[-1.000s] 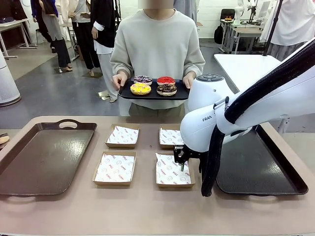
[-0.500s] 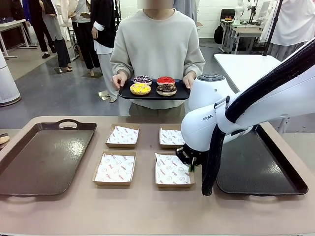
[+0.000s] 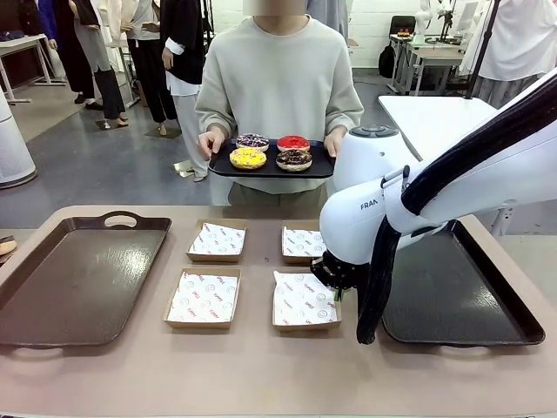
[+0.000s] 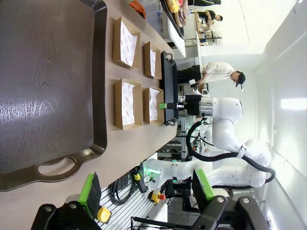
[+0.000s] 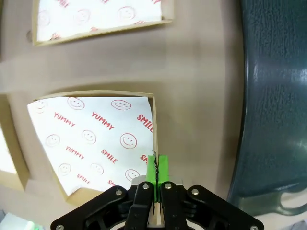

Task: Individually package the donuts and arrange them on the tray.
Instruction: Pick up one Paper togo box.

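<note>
Pinching the right wall of the lower-right box, the right hand has its green pads pressed together on the cardboard rim, at centre right of the front view. The donuts sit well apart from it, straight up the frame on a black tray that a person carries beyond the counter. The big tray lies just right of the held box, so the right arm is the nearer one to it. The left hand hangs wide open and empty, the other tray ahead of it
</note>
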You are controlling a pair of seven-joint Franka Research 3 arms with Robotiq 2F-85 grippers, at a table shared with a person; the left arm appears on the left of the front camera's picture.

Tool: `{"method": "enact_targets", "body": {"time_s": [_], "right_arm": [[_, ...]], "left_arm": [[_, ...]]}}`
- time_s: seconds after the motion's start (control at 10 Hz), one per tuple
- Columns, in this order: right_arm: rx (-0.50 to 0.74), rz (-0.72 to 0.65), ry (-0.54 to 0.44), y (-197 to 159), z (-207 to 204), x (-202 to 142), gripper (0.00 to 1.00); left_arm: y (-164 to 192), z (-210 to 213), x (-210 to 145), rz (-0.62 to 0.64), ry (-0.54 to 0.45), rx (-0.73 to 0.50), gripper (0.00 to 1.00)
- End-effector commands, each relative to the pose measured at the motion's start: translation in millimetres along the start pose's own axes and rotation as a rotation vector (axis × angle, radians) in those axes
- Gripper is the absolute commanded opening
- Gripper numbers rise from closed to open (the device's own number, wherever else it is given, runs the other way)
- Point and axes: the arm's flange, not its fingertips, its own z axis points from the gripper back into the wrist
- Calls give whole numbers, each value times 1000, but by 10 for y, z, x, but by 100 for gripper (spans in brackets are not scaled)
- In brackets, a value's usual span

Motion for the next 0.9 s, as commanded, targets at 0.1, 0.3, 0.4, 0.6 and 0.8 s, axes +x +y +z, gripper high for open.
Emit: {"method": "enact_targets", "body": {"time_s": [0.1,0.3,0.4,0.6,0.8], "right_arm": [[-5,119,-34,92,894,-109,0],[-31,150,-46,106,1443,84,0],[-50,158,-46,108,1662,262,0],[-37,137,-36,119,2014,756,0],[-57,102,-36,144,2128,1322,0]], "left_arm": [[-6,1,7,5,-17,-4,100],[-6,1,7,5,-17,-4,100],[-6,1,7,5,-17,-4,100],[-6,1,7,5,-17,-4,100],[-6,1,7,5,-17,-4,100]]}}
